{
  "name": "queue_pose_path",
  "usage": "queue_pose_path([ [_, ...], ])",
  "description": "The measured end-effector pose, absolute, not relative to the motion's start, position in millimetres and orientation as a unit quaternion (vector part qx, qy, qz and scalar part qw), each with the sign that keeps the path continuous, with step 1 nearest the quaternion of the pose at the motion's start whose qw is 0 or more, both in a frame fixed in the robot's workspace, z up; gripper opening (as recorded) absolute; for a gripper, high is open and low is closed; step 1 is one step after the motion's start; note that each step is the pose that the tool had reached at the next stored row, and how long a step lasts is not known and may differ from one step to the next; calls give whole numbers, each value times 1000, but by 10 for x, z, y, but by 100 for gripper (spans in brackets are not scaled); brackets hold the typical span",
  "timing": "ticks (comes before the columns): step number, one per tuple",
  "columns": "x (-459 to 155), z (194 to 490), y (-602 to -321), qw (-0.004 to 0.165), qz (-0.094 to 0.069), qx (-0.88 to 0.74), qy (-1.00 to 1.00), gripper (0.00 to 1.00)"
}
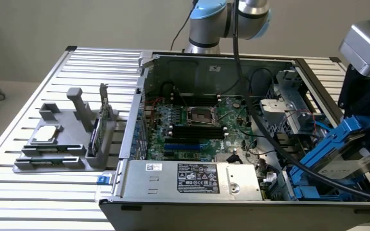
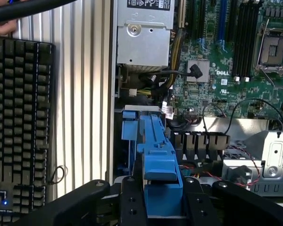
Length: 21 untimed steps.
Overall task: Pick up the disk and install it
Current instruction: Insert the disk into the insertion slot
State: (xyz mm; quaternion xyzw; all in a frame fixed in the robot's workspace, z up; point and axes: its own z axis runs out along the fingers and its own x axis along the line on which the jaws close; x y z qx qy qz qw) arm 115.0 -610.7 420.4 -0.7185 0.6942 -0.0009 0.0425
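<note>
The disk (image 1: 341, 155), silver-grey metal in a blue plastic rail frame, hangs tilted over the open computer case's (image 1: 211, 60) corner at the exterior view's right. My gripper (image 1: 360, 140) is opening around it from above. In the wrist view the disk's blue frame (image 2: 156, 155) runs out from between my two black fingers (image 2: 133, 203), which are on either side of it, and the gripper (image 2: 162, 207) is opening around the frame. Just beyond the disk's far end sit blue drive-bay parts (image 2: 130, 128), also visible low in the case (image 1: 308, 188).
A grey power supply (image 1: 191, 178) fills the case's front, with the motherboard (image 1: 198, 125) behind it. A thick black cable (image 1: 246, 91) hangs across the case. On the exterior view's left a grey fixture (image 1: 59, 156) holds a small chip (image 1: 46, 135) and an upright green card (image 1: 99, 130). A keyboard (image 2: 19, 122) lies beside the case.
</note>
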Motion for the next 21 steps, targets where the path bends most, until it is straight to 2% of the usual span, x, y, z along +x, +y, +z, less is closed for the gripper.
queue_pose_path([
  [21, 1078, 4161, -6099, 47, -6, -719, 693, 33],
])
